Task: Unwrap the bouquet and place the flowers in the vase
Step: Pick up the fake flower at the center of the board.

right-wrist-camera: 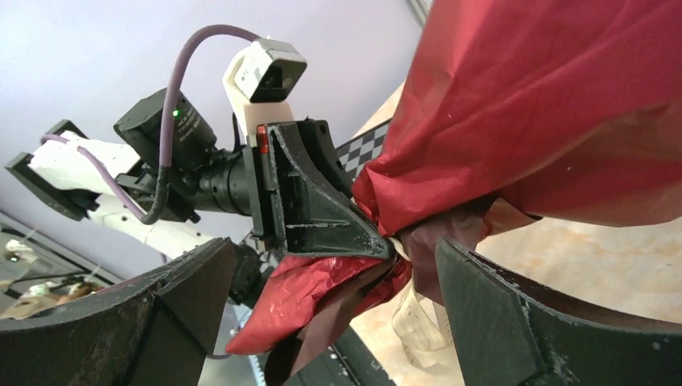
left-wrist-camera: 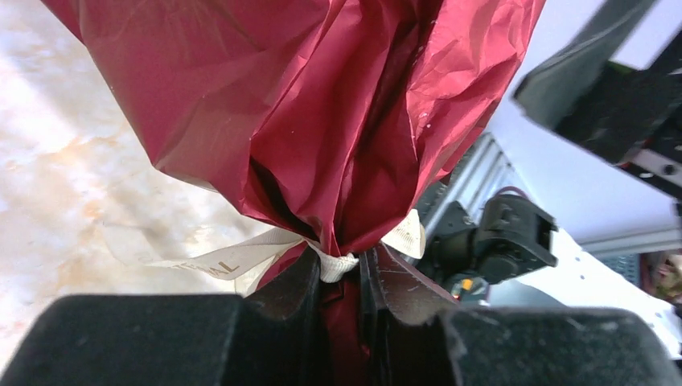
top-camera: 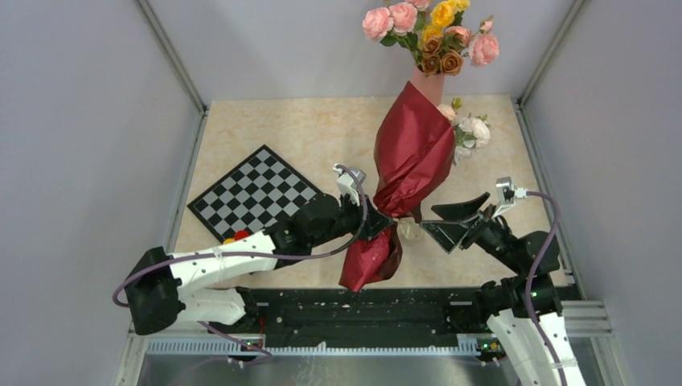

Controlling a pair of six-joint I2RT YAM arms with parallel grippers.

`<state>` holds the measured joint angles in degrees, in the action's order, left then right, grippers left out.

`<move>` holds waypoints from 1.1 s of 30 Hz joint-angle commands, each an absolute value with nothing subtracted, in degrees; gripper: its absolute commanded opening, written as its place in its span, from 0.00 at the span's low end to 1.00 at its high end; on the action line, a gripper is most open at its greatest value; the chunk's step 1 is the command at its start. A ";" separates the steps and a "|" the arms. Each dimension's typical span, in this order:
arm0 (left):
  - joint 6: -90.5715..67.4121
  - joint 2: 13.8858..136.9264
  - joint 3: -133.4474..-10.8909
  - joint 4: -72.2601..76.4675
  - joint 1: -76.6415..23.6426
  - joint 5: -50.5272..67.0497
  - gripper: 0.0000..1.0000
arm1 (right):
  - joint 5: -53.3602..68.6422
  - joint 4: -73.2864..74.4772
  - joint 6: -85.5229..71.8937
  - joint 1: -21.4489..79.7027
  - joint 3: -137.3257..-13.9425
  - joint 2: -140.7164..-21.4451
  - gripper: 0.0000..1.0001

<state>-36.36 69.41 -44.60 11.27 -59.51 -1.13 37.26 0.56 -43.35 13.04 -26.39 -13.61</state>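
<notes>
Nearest the bases, the left gripper point(top-camera: 384, 225) was clamped narrow on the bouquet point(top-camera: 410, 153) at its tied waist, its fingers pinching the dark red paper just below the cream ribbon point(left-wrist-camera: 241, 261). The right gripper point(top-camera: 454, 217) stood just beside that waist on the other side, jaws spread wide and holding nothing. The bouquet was held off the table point(top-camera: 281, 129), its long axis running diagonally: the crumpled paper tail hung toward the near edge and leftward, while the flowers point(top-camera: 473, 130) pointed far and right. They peeped out of the wrap close to the salmon-pink vase point(top-camera: 430, 84), which was mostly hidden behind the paper and already carried larger roses point(top-camera: 422, 28). The step appeared to be loosening the tie. Done well, the right gripper would close on a loose ribbon end — not on the paper or stems — and draw it away from the left's pinch along a short, steady line. That would keep the blooms from swinging into the vase. A chessboard point(top-camera: 253, 193) lay well apart to the left.
</notes>
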 commanded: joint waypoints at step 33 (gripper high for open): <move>-46.00 65.22 -40.61 46.08 -59.33 14.79 0.00 | 40.22 -45.76 -61.07 16.76 -16.04 -25.34 0.99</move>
<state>-45.78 64.95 -39.18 34.92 -59.27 13.19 40.21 -36.45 -60.77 14.09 -13.89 -22.26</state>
